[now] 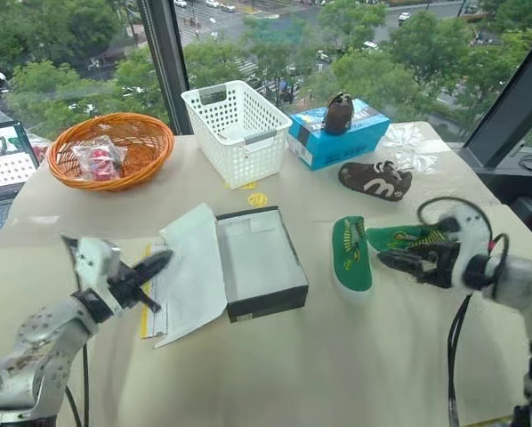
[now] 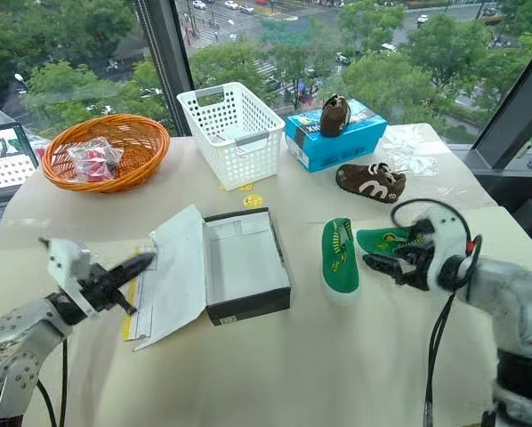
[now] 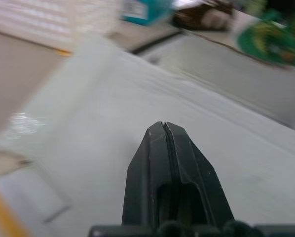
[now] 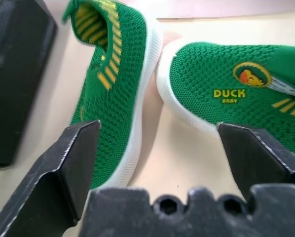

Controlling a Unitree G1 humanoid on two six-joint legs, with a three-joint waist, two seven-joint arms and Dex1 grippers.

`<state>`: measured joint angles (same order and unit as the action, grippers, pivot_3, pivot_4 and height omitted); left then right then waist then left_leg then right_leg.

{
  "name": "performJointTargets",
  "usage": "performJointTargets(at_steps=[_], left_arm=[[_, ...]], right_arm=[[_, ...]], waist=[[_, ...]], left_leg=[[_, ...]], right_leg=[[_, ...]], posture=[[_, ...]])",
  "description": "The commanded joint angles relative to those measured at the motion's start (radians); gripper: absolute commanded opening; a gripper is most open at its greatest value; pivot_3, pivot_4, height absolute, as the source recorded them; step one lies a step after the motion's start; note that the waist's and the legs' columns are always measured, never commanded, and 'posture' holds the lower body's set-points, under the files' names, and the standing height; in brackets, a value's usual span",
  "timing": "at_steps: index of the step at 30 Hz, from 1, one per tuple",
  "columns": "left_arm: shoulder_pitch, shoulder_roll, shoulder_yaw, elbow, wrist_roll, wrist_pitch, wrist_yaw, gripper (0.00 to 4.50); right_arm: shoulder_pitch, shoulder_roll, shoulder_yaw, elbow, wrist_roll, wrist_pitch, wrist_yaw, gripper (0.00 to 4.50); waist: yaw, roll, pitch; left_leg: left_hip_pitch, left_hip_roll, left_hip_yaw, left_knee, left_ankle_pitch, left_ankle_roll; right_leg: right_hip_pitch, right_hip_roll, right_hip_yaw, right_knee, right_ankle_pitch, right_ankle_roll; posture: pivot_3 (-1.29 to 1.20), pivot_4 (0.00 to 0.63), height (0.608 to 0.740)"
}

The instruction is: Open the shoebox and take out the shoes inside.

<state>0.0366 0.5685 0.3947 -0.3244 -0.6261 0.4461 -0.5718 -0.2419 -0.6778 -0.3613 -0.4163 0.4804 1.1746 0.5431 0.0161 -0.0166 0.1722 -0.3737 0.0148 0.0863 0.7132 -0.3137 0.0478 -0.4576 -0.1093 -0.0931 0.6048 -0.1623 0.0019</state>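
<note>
Right claw (image 1: pixel 399 261) hangs wide open, empty, just right of the shoes (image 1: pixel 351 255); left claw (image 1: pixel 157 264), left of them, pinched closed, empty.

the table (image 1: pixel 275 382) bears the shoebox (image 1: pixel 261 262) (open), green shoes (image 1: pixel 351 254), baskets (image 1: pixel 239 131) and blue box (image 1: pixel 337 135).

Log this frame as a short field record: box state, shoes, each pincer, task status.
shoebox: open, empty white inside, lid flipped out to its left
shoes: both green ones on the table, right of the box
left pincer: shut, holds nothing, over the lid
right pincer: open, empty, beside the shoes
task status: in progress
</note>
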Motion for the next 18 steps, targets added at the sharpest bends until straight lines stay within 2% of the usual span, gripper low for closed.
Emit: performJointTargets(at_steps=[1, 2, 5, 8, 11, 18], left_arm=[[-0.021, -0.071, 0.07, 0.0, 0.042, 0.018, 0.207, 0.0], [-0.016, -0.092, 0.081, 0.004, 0.065, 0.02, 0.256, 0.0], [-0.012, -0.167, 0.159, 0.056, 0.109, -0.036, 0.389, 0.0], [-0.001, -0.181, 0.158, 0.104, 0.132, -0.069, 0.379, 0.0], [0.012, -0.187, 0.143, 0.149, 0.162, -0.101, 0.373, 0.0], [0.0, -0.208, 0.13, 0.252, 0.206, -0.177, 0.371, 0.0]], right_arm=[[0.15, 0.093, 0.016, -0.229, -0.089, -0.186, -0.126, 4.46], [0.187, 0.153, 0.011, -0.262, -0.097, -0.211, -0.168, 4.46], [0.34, 0.245, 0.073, -0.326, -0.276, -0.367, -0.338, 4.46], [0.403, 0.294, 0.098, -0.309, -0.368, -0.482, -0.416, 4.46], [0.435, 0.33, 0.122, -0.27, -0.415, -0.562, -0.448, 4.46], [0.403, 0.339, 0.135, -0.189, -0.463, -0.637, -0.455, 4.46]], waist=[[0.002, -0.001, -0.001], [0.001, -0.001, -0.001], [-0.002, -0.003, -0.002], [-0.006, -0.006, -0.003], [-0.005, -0.007, -0.004], [-0.008, -0.007, -0.005]], left_leg=[[0.0, 0.0, 0.0, 0.0, 0.0, -0.001], [0.0, 0.0, 0.0, 0.0, 0.003, -0.005], [0.001, 0.0, 0.001, 0.0, 0.004, -0.007], [0.002, 0.0, 0.002, 0.0, 0.004, -0.007], [0.005, 0.0, 0.003, 0.001, 0.0, -0.001], [0.006, 0.002, 0.002, 0.001, 0.002, -0.003]], right_leg=[[0.0, 0.0, 0.0, 0.0, 0.0, 0.0], [0.0, 0.0, 0.0, 0.001, 0.0, 0.0], [0.001, 0.0, 0.001, 0.001, 0.0, 0.0], [0.0, 0.0, 0.002, 0.001, 0.0, 0.001], [0.001, 0.0, 0.003, 0.003, 0.0, 0.0], [0.0, 0.003, 0.002, 0.006, 0.0, -0.001]], posture=[[0.0, 0.15, 0.731], [0.0, 0.15, 0.731], [0.0, 0.15, 0.731], [0.0, 0.15, 0.731], [0.0, 0.15, 0.731], [0.0, 0.15, 0.731]])
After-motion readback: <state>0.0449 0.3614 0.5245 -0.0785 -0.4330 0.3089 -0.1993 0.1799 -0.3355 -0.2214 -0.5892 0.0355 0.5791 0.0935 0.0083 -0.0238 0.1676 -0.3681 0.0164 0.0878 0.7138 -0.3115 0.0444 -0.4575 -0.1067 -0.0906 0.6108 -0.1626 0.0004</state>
